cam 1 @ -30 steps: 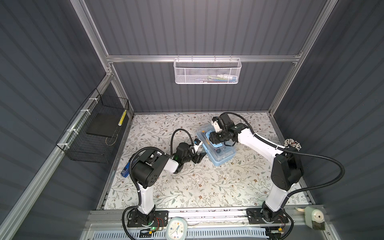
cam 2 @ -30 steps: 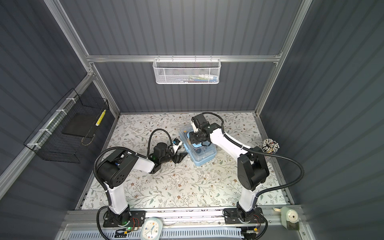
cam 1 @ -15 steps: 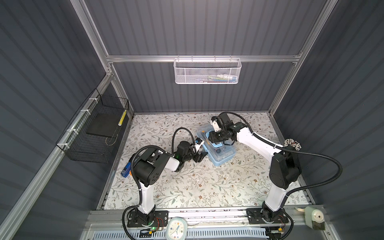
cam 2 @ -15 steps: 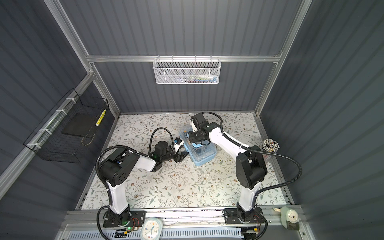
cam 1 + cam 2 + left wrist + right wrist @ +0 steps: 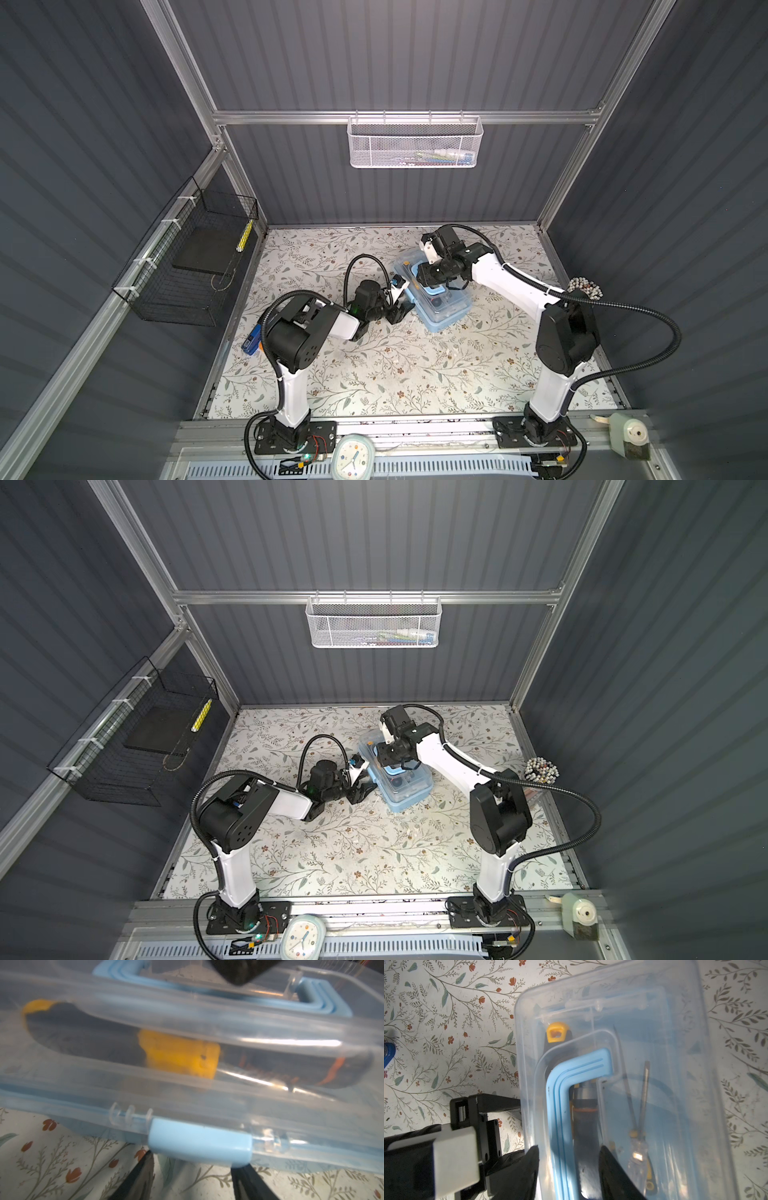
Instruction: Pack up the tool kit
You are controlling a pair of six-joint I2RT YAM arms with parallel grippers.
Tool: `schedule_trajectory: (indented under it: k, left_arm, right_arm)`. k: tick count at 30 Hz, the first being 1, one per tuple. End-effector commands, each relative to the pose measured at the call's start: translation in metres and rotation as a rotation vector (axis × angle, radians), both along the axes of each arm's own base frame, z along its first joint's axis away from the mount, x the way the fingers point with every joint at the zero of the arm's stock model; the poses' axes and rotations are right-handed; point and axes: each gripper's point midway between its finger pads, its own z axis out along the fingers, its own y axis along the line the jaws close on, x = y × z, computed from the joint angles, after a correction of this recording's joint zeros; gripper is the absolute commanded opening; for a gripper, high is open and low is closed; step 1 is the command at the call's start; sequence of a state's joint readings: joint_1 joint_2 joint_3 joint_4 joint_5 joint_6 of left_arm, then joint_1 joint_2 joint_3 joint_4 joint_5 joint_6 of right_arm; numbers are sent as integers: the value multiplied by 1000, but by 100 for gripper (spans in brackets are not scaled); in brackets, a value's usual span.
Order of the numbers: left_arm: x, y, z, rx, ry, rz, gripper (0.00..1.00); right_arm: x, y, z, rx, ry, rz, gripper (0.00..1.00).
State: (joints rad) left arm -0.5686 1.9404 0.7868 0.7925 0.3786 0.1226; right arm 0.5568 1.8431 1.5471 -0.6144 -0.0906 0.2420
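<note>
The flowered table cover (image 5: pixel 395 365) spreads under both claws. The tool kit (image 5: pixel 449 311), a light-blue case with its clear lid on, lies directly beneath the right claw (image 5: pixel 568 1148) and right in front of the left claw (image 5: pixel 191 1160). The right claw stands over the lid with its 2 fingers parted at a middling width. The blue handle (image 5: pixel 560 1093) runs between them, close to 1 finger and with a gap to the other. The left claw is parted too, its 2 tips just under the ends of the light-blue latch (image 5: pixel 199 1142); I cannot tell whether they touch it. Under the lid, beyond the right claw's tips, lie a yellow-and-black handled tool and a thin screwdriver (image 5: pixel 642 1093).
</note>
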Motion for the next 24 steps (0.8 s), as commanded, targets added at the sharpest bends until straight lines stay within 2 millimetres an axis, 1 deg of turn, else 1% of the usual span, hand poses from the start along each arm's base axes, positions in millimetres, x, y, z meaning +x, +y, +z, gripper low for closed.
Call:
schedule_trajectory:
  k: [1,5,7,11,16,19,24]
  left_arm:
    - [1,0,-3,20,-2,-17,59]
    - [1,0,-3,30,-6,-17,60]
    - [3,2,-3,37,-7,-7,63]
    - [6,4,-1,44,-12,7,65]
    - [10,3,-5,77,8,12,66]
    - [12,4,-2,79,2,19,67]
    - [17,0,-1,92,14,12,66]
  right_arm:
    - [3,-2,1,-9,3,6,49]
    - [4,-2,0,-8,4,6,49]
    - [4,-1,-1,-12,6,9,49]
    - [5,-2,0,-9,6,12,49]
    - [5,-1,2,9,11,27,49]
    - [4,0,1,19,19,35,49]
    - [5,-1,-1,22,25,44,49]
